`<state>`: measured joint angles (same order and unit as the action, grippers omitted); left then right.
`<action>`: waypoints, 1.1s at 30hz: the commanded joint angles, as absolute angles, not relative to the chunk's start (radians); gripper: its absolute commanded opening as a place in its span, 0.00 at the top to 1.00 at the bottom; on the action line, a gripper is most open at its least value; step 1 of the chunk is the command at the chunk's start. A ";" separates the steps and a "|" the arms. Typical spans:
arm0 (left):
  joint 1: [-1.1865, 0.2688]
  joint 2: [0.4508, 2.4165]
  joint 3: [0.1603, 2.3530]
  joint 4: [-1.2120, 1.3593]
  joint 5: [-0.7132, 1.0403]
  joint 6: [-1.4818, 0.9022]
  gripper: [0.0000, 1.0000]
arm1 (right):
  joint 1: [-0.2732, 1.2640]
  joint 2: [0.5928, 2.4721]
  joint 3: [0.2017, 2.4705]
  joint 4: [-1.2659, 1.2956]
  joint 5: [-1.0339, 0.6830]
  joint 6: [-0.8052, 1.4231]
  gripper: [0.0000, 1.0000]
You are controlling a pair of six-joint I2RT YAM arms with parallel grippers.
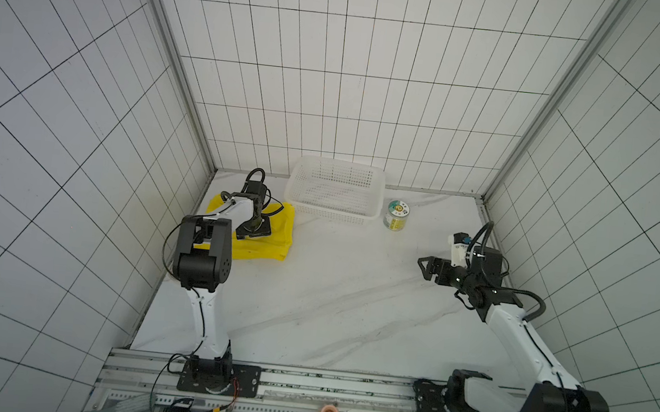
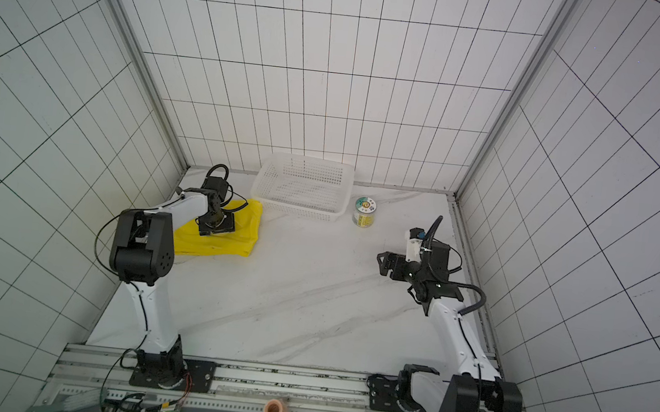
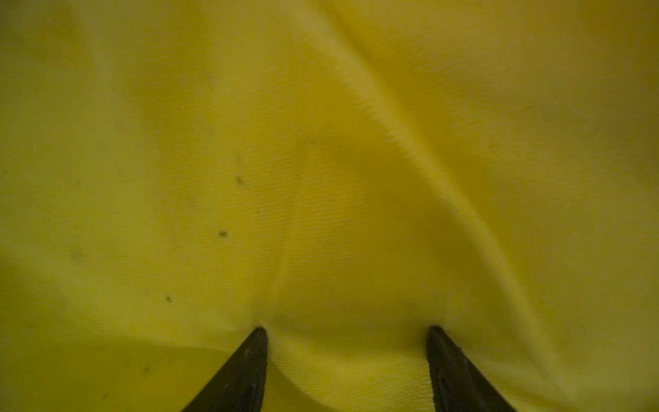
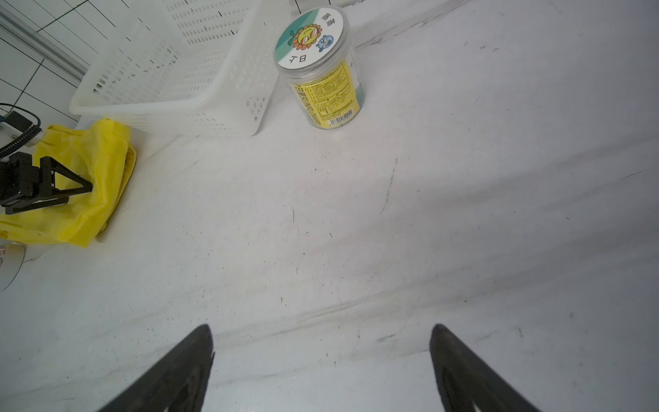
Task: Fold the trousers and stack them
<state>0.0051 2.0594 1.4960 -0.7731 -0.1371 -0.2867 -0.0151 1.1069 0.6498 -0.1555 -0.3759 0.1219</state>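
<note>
You have the folded yellow trousers point(image 1: 274, 247) at the desk's point(image 1: 351, 301) far left, just beside the basket point(image 1: 332, 212), left fingers point(image 3: 246, 371) spread on them and right fingers point(image 4: 178, 374) wide and empty; soft and limp, they want pinching through every layer at an edge.

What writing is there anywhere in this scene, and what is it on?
"SUNFLOWER" (seemingly, partly blurred): yellow label of the jar.
"丁日", as the right wrist view shows it: the jar's lid.
Fine print, barcode digits, small lid characters: too small to read.
The basket and the trousers: no text.
</note>
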 commanded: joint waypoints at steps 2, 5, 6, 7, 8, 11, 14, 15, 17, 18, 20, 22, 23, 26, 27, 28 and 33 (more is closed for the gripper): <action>0.066 2.182 1.584 -0.707 -0.149 -0.238 0.31 | -0.019 1.098 0.735 -0.189 -0.370 0.101 0.06; 0.086 2.271 1.696 -0.749 -0.156 -0.204 0.31 | -0.018 1.106 0.741 -0.193 -0.373 0.101 0.06; 0.086 2.296 1.727 -0.751 -0.150 -0.190 0.33 | -0.018 1.109 0.741 -0.193 -0.374 0.101 0.06; 0.085 2.317 1.758 -0.755 -0.136 -0.179 0.34 | -0.018 1.112 0.742 -0.193 -0.373 0.101 0.06; 0.081 2.339 1.787 -0.763 -0.133 -0.169 0.36 | -0.019 1.115 0.743 -0.197 -0.372 0.099 0.06; 0.066 2.371 1.857 -0.796 -0.143 -0.126 0.36 | -0.018 1.116 0.752 -0.211 -0.358 0.094 0.06; 0.055 2.404 1.917 -0.817 -0.162 -0.067 0.36 | -0.018 1.122 0.752 -0.210 -0.364 0.091 0.06; 0.054 2.421 1.953 -0.841 -0.172 -0.063 0.36 | -0.019 1.128 0.753 -0.208 -0.366 0.092 0.06; 0.052 2.427 1.972 -0.830 -0.175 -0.065 0.36 | -0.019 1.139 0.753 -0.189 -0.370 0.101 0.06; 0.049 2.422 1.964 -0.803 -0.167 -0.065 0.35 | -0.018 1.145 0.754 -0.174 -0.370 0.109 0.06; 0.046 2.401 1.948 -0.751 -0.145 -0.070 0.34 | -0.019 1.162 0.762 -0.152 -0.369 0.116 0.06; 0.037 2.373 1.942 -0.718 -0.139 -0.061 0.32 | -0.019 1.178 0.772 -0.132 -0.354 0.117 0.05; 0.031 2.354 1.938 -0.702 -0.137 -0.055 0.31 | -0.021 1.187 0.776 -0.118 -0.347 0.117 0.05; 0.014 2.260 1.883 -0.652 -0.109 -0.041 0.28 | -0.026 1.208 0.770 -0.050 -0.315 0.121 0.03; 0.013 2.213 1.843 -0.623 -0.082 -0.043 0.27 | -0.032 1.215 0.766 -0.025 -0.293 0.125 0.03; 0.011 2.166 1.797 -0.590 -0.055 -0.044 0.27 | -0.039 1.223 0.761 -0.002 -0.278 0.129 0.03; 0.009 1.859 1.438 -0.349 -0.018 -0.009 0.21 | -0.084 1.231 0.665 0.246 -0.130 0.131 0.01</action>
<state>0.0048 2.0121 1.5612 -0.5438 -0.0566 -0.0509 -0.0555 1.2301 0.6651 0.0425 -0.2413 0.1272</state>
